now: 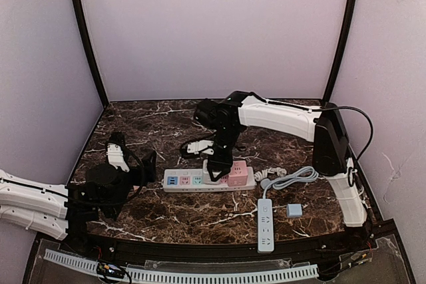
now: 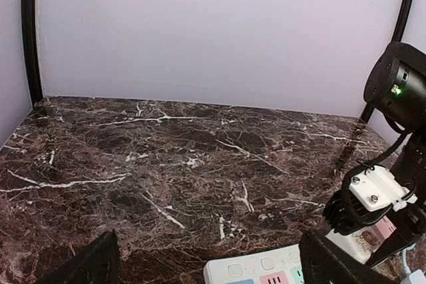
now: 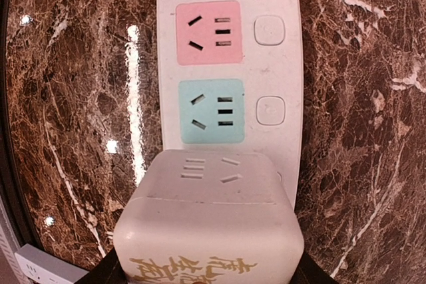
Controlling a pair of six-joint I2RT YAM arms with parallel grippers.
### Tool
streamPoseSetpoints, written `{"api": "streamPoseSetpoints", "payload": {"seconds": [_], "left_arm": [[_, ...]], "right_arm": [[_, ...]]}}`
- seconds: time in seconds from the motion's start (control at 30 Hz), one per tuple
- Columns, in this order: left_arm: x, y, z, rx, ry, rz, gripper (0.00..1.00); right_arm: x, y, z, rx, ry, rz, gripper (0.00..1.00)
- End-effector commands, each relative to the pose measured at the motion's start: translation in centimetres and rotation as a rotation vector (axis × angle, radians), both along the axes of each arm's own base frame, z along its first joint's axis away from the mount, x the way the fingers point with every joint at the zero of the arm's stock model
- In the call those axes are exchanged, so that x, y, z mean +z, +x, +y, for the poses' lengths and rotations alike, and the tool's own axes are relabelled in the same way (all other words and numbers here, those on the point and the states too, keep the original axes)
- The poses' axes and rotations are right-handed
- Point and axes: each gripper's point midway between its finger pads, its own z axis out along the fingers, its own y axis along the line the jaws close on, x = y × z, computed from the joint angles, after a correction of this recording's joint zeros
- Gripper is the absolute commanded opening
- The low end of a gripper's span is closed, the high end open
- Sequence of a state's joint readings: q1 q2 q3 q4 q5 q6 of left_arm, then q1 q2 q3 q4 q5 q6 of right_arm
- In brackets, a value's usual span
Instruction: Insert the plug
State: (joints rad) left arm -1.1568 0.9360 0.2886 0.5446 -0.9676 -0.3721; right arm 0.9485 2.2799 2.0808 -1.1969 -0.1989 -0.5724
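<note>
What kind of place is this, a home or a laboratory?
Most likely a laboratory test cell: plain walls enclose a marble-patterned table, two robot arms are mounted at its near edge, and power strips lie on it.

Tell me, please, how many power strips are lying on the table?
2. The coloured-socket strip lies in the middle, with the cube adapter at its right end; the plain white strip lies near the front edge, on the right. None seems hidden.
</note>
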Motion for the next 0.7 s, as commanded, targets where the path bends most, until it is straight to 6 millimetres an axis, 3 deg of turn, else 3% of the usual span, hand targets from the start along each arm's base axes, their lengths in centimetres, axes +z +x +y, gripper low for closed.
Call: {"api": "streamPoseSetpoints", "payload": {"seconds": [0.0, 0.67], "left_arm": [[-0.6, -0.1, 0.4, 0.013, 0.023, -0.001, 0.93], [-0.6, -0.1, 0.4, 0.011, 0.020, 0.001, 0.93]], "right_arm": [[-5.6, -1.8, -2.6, -0.026, -0.168, 0.133, 0.00], [-9.8, -1.0, -3.4, -0.070, -0.238, 0.111, 0.00]]}}
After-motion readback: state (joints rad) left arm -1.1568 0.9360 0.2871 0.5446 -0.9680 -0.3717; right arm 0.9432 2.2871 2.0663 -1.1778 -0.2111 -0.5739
